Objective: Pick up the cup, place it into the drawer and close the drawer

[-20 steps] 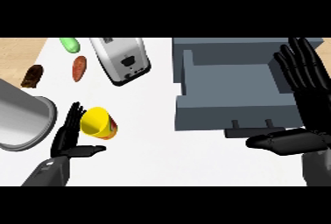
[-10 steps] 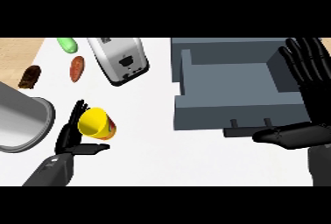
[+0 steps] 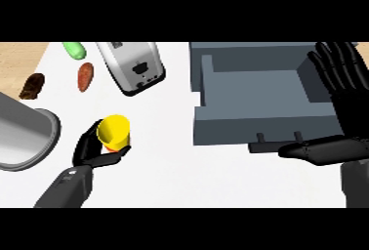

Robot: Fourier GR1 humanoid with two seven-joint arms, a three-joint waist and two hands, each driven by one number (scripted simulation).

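Where the white counter (image 3: 187, 176) ends, wooden floor (image 3: 18, 63) shows

Counter top (image 3: 180, 180): smooth, matt white; wood-look strip along its far left edge. Drawer (image 3: 252, 105): matt grey, painted look, with a plain handle of the same finish. Cup (image 3: 114, 131): glossy yellow, plastic in appearance. Toaster (image 3: 133, 63): brushed metal with a soft sheen. Pot (image 3: 22, 134) at the left edge: dull grey metal. Left hand (image 3: 90, 151) and right hand (image 3: 338, 93): black, semi-gloss plastic; forearms matt grey.
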